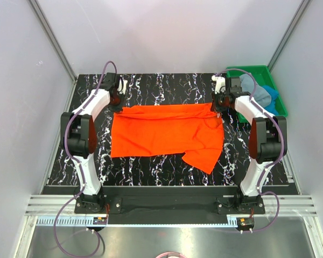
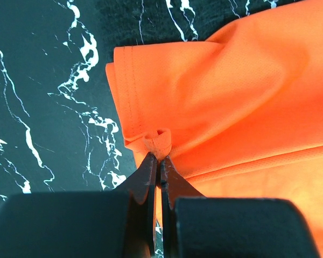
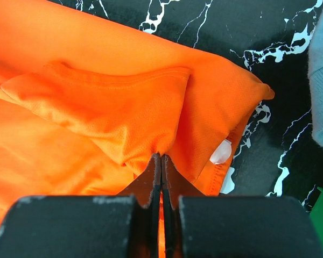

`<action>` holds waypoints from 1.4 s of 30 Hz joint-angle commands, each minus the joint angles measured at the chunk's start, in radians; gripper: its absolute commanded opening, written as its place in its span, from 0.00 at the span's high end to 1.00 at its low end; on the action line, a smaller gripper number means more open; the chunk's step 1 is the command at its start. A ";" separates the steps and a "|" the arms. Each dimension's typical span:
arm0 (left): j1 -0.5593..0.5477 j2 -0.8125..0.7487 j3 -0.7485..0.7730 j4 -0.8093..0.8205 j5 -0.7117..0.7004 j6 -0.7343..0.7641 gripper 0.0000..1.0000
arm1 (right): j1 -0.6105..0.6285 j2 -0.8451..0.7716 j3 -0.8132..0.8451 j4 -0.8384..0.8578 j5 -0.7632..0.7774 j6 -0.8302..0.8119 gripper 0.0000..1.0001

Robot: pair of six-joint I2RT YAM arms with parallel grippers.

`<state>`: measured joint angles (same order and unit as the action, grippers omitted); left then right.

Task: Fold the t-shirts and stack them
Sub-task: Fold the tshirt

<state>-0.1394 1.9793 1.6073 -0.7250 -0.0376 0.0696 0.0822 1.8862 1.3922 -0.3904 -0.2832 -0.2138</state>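
Top external view: the orange t-shirt (image 1: 161,131) lies across the tabletop (image 1: 167,88) — left hand (image 2: 159,164) and right hand (image 3: 161,161), both clamped tight, pinch its far corners.

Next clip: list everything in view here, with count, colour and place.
orange shirt: 1, bright orange, lying across mid-table
grey-blue shirt: 1, grey-blue, bunched in the tray
blue shirt: 1, bright blue, in the tray, right of the grey-blue one
tray: 1, green, far right corner of the table
table: 1, black with white veins, under everything
left gripper: 1, black, shut on the orange shirt near its far left corner
right gripper: 1, black, shut on the orange shirt near its far right corner
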 commanded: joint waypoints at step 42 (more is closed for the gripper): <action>-0.085 0.207 0.312 -0.091 0.177 -0.019 0.08 | -0.002 0.238 0.376 -0.189 -0.105 -0.029 0.44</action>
<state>-0.2092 2.1921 1.9213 -0.8219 0.1001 0.0540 0.0803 2.1128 1.7123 -0.5709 -0.3832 -0.2321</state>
